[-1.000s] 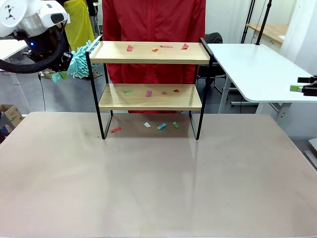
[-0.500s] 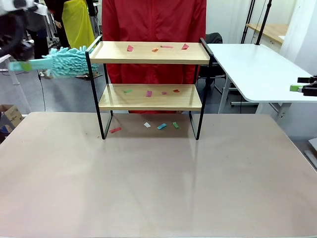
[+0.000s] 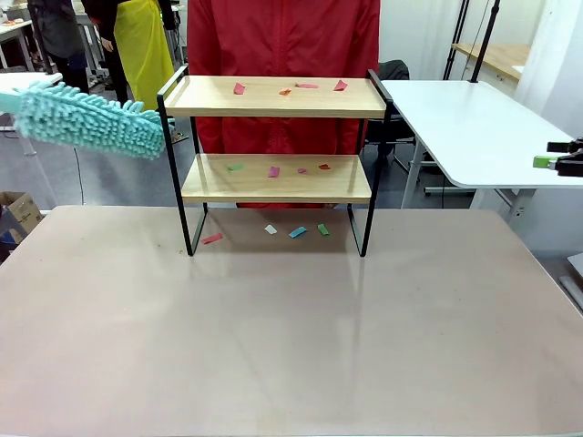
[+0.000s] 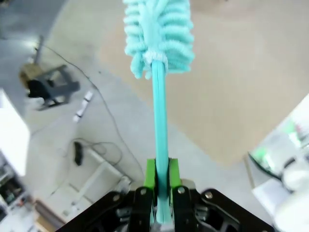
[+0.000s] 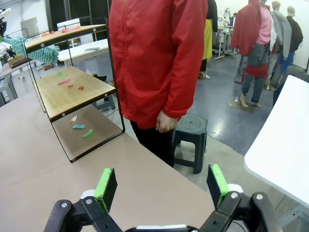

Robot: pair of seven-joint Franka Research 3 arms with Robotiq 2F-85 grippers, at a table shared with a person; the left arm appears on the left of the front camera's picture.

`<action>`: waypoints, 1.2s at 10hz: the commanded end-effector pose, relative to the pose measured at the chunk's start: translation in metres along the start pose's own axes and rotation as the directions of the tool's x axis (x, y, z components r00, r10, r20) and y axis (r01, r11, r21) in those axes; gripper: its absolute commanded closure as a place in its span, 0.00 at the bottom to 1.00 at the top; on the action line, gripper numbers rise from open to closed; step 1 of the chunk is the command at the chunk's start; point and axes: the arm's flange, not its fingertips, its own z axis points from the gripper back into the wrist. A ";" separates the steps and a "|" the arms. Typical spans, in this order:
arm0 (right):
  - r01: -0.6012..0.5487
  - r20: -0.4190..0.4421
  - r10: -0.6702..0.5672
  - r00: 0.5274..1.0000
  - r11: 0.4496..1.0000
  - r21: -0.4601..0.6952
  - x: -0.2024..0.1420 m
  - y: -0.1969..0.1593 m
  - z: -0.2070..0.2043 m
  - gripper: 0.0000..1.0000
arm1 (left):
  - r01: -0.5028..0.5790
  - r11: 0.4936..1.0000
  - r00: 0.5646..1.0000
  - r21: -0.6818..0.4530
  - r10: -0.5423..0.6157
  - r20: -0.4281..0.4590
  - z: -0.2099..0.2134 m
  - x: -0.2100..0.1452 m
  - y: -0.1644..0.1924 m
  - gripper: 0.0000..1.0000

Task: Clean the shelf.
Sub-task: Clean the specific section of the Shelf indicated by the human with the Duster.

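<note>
Left jaws: black linked fingers (image 4: 140,205) with round pivot pins, bright green pads (image 4: 150,173). Right jaws: the same black links and pins, green pads (image 5: 106,186). Person (image 5: 159,63) beyond the right jaws: red long-sleeved jacket, closed at the front, dark trousers.

Clenched left hand (image 4: 161,170), splayed right hand (image 5: 162,181)

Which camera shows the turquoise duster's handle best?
The left wrist view: the handle runs straight up from the left tool, shut on it, to the fluffy head. The front view shows the head beside the shelf, the handle cut off at the edge; the right wrist view shows a distant bit of head.
</note>
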 end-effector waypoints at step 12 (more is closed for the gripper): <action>0.016 -0.008 -0.016 1.000 1.000 -0.014 0.005 0.003 -0.003 0.00 | 0.854 0.516 0.474 -0.068 -0.825 -0.307 0.021 -0.020 -0.138 0.87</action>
